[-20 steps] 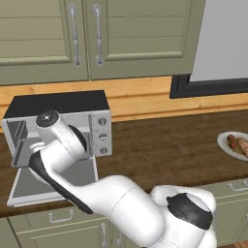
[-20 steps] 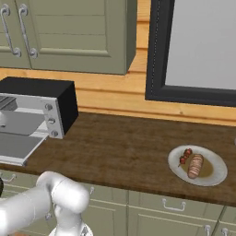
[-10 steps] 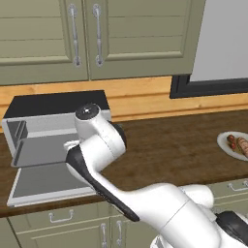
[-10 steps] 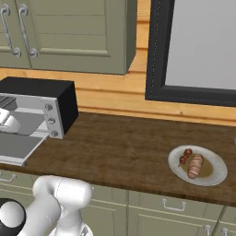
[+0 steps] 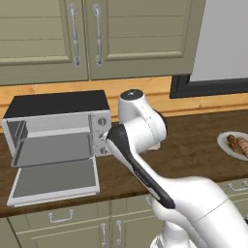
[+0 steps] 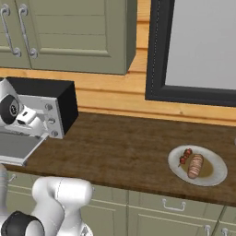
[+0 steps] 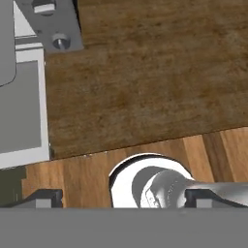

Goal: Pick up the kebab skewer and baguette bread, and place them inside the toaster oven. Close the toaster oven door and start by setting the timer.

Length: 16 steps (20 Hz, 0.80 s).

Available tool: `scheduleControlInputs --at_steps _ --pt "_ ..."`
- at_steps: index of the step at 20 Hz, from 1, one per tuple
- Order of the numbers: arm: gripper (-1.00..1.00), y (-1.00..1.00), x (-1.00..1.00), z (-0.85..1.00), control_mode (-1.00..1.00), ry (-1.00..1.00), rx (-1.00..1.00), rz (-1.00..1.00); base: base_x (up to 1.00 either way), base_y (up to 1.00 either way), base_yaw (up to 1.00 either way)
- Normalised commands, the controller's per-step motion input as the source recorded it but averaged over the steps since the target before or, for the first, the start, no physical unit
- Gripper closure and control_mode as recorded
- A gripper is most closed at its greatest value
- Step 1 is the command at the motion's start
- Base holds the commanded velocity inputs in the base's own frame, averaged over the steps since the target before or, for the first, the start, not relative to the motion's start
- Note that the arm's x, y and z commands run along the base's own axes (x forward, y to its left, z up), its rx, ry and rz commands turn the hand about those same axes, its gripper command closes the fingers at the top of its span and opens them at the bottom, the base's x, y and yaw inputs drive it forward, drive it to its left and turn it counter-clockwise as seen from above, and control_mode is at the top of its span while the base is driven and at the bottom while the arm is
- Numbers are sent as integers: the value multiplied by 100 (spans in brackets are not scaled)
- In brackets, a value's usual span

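Finger tips are standing wide apart, gripping nothing; gripper is hanging over bare wooden counter just right of the toaster oven. Toaster oven door is lying dropped open flat, cavity showing. Kebab skewer and baguette bread are sitting side by side on a plate, well apart from the oven, far right.
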Motion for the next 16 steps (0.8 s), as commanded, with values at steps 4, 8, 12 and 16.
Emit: scheduleControlInputs --at_steps 4,8,12,16 --pt "-100 -100 -14 19 -100 12 0 0 0 0 0" --pt "-100 -100 -7 24 -100 11 -7 0 0 0 0" --pt "-100 -100 -5 15 -100 11 -9 0 0 0 0" --pt "-100 -100 -2 2 -100 12 -2 0 0 0 0"
